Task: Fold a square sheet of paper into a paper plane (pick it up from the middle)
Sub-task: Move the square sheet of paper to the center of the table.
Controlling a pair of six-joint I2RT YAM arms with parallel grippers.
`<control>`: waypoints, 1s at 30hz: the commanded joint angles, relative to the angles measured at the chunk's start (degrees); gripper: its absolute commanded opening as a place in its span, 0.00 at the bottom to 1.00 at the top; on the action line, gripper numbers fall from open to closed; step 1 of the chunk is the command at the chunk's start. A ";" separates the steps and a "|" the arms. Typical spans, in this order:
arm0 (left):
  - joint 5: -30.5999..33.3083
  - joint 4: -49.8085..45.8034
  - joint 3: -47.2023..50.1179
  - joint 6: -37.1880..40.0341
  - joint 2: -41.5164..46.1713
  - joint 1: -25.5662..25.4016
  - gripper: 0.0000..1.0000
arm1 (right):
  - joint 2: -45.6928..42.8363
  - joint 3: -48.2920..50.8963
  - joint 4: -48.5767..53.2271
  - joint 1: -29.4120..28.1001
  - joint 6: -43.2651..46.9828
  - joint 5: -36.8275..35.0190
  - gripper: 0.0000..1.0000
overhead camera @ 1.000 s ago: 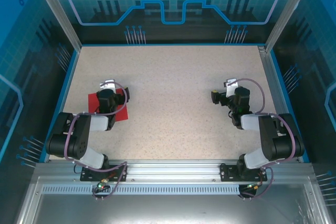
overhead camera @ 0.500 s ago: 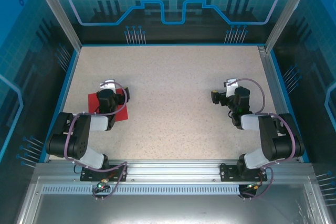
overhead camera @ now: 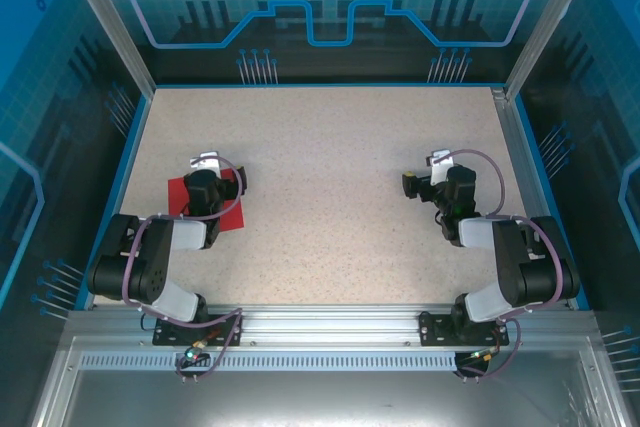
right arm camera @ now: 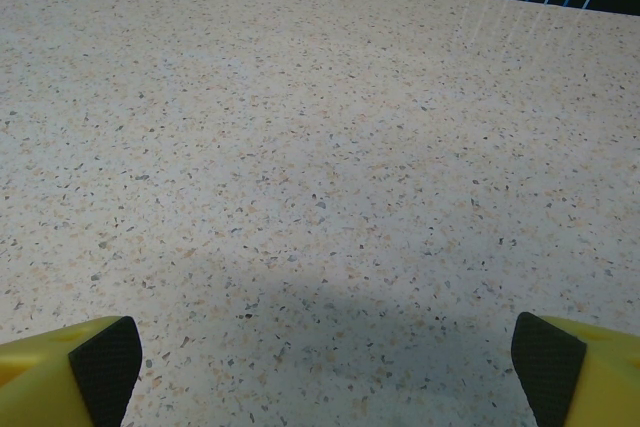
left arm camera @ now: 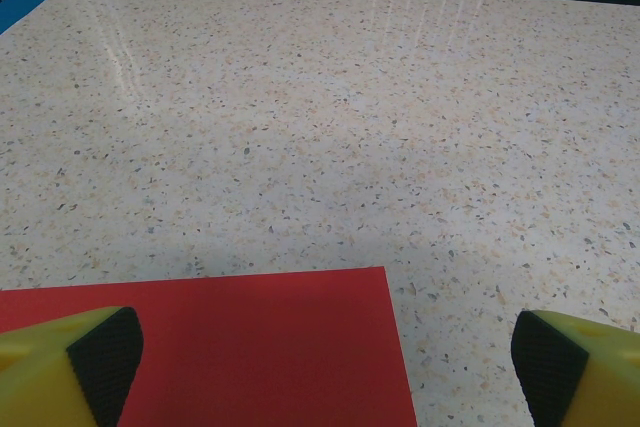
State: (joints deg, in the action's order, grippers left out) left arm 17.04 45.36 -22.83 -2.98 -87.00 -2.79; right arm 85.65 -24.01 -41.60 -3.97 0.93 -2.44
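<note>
The table (overhead camera: 330, 162) has a pale, speckled stone-look top with a blue edge strip along its left and far sides. It is glossy enough to catch streaks of light near the top of the left wrist view. A red square sheet of paper (overhead camera: 178, 194) lies flat on it, left of centre in the top view, with one sharp corner showing in the lower middle of the left wrist view.

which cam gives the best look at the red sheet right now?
Left wrist: the square sheet of paper lies flat and close, its far edge and one corner sharp, though cropped at the frame's bottom. Top external shows it small, its middle hidden under the left arm. Right wrist looks at speckled table.
</note>
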 commanded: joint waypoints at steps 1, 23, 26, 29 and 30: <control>-0.93 1.73 0.09 0.48 0.17 0.24 0.99 | 0.49 -1.06 -0.87 0.89 -0.07 0.77 0.99; 0.84 -10.13 -3.20 -0.75 7.43 0.58 0.99 | -17.26 -19.83 53.17 -0.36 -13.34 0.38 0.99; 1.39 -19.89 -8.41 -1.88 10.81 0.98 0.99 | -16.49 -25.17 61.85 -0.18 -22.22 3.77 0.99; 10.05 -29.45 -11.01 -15.02 14.81 1.11 0.99 | -15.64 -27.80 64.64 -0.15 -25.20 8.60 0.99; 11.94 -34.25 -12.48 -19.54 16.32 1.52 0.99 | -16.30 -27.77 63.98 -0.16 -26.15 9.67 0.99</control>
State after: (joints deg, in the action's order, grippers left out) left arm 21.10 25.28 -32.14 -9.74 -74.35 -2.48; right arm 69.14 -50.06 12.73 -4.10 -18.31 1.65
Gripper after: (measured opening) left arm 0.987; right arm 0.992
